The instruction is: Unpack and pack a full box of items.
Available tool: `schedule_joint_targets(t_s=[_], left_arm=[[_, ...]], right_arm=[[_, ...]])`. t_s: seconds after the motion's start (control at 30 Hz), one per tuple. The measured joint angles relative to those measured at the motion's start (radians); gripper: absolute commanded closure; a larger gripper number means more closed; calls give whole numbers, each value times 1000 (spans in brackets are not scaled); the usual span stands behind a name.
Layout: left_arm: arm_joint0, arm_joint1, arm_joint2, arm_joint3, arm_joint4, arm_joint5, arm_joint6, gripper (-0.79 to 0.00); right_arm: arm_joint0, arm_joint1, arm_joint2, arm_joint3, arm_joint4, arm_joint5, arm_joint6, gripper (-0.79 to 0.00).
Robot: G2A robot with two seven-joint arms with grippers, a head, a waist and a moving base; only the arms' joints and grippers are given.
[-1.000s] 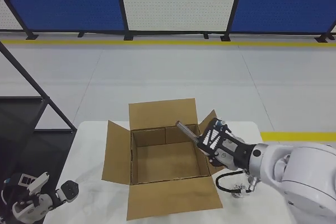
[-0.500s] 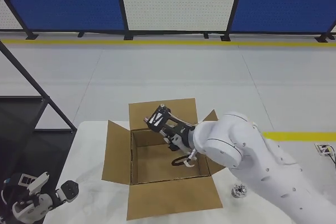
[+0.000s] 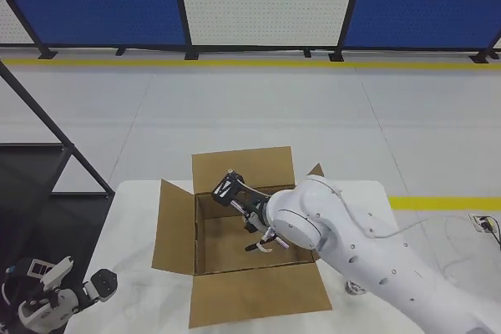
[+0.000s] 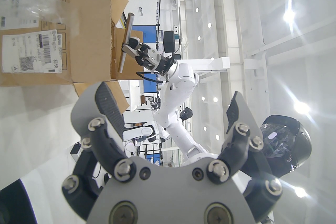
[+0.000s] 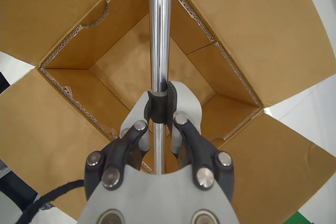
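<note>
An open cardboard box [image 3: 242,238] stands in the middle of the white table [image 3: 134,250], its inside bare in the right wrist view. My right gripper [image 5: 160,93] is shut on a shiny metal rod [image 5: 158,25], held over the box opening [image 5: 126,70] with its far end towards one corner. From the left wrist view the rod [image 4: 126,36] sticks up past the box rim [image 4: 113,25]. My left gripper [image 4: 170,109] is open with nothing in it, high above the table's near left corner [image 3: 100,285], well away from the box.
All of the box's flaps [image 3: 255,294] are folded outward. A small metal item [image 3: 351,288] lies on the table right of the box, partly behind the right arm [image 3: 317,221]. A dark rack [image 3: 33,175] stands left of the table.
The right arm has swung from the box's right side to over its opening, carrying the rod. The left arm has not moved.
</note>
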Motion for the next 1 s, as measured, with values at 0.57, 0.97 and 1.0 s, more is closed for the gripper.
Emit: schedule_joint_targets(t_s=[0.57,0.97,1.0], left_arm=[[0,0,0,0,0,0,0,-785],[0,0,0,0,0,0,0,-785],[0,0,0,0,0,0,0,-785]], right_arm=[[46,-140,-174,326,-80,-117,-124,0],[71,-279,-233,663,-18,-234,-149,0],[71,-289,-236,686,-16,-238,-149,0]])
